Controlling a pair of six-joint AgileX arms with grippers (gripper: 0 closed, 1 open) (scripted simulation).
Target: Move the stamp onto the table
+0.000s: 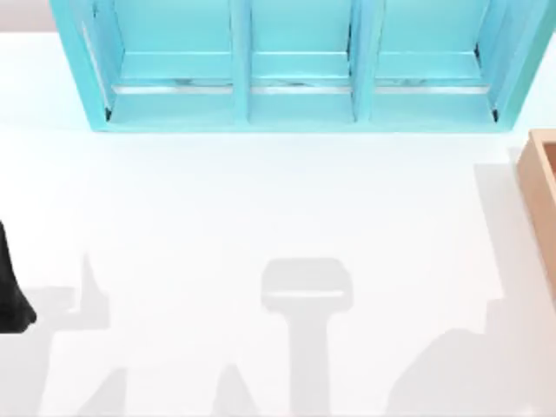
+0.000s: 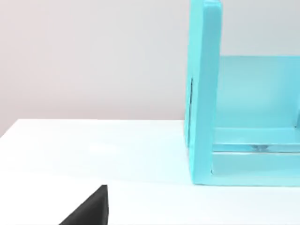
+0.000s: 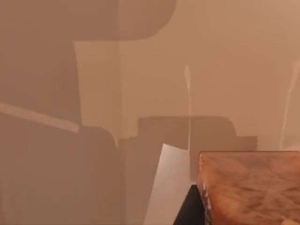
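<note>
Right wrist view shows the stamp (image 3: 251, 187) close against the camera, apparently not yet on the desk (image 1: 261, 217); whether fingers grasp it, I cannot tell.

table (image 1: 261, 200): a wide plain white surface, crossed by grey shadows along the near edge.
shelf unit (image 1: 300, 65): turquoise, with three compartments, stood on the table at its far edge, spanning most of the width.
wooden box (image 1: 540, 187): tan, set on the table at its right edge, cut off by the frame.
</note>
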